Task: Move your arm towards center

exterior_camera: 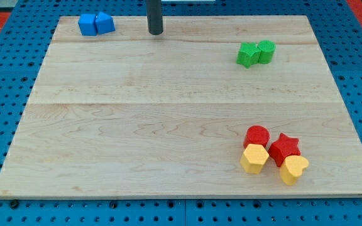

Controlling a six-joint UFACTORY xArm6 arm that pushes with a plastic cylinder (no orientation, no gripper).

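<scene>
Yellow blocks (274,163) at bottom right, my tip (155,32) far off, top.

A pale wooden tabletop (137,125) carries three clusters. At the view's top left, two blue blocks (95,24) touch. Toward the top right sit a green block (248,54) and green cylinder (266,51), touching. At bottom right huddle a red cylinder (256,135), red star (285,147), yellow hexagon (254,158) and yellow heart (293,169).

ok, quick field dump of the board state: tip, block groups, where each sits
tip: my tip, view's top edge, right of blue pair, touching nothing
blue: two blue blocks, top left, touching
green: two green blocks, upper right, touching
red_yellow: red cylinder, red star, yellow hexagon, yellow heart, clustered bottom right
board: wooden board
</scene>
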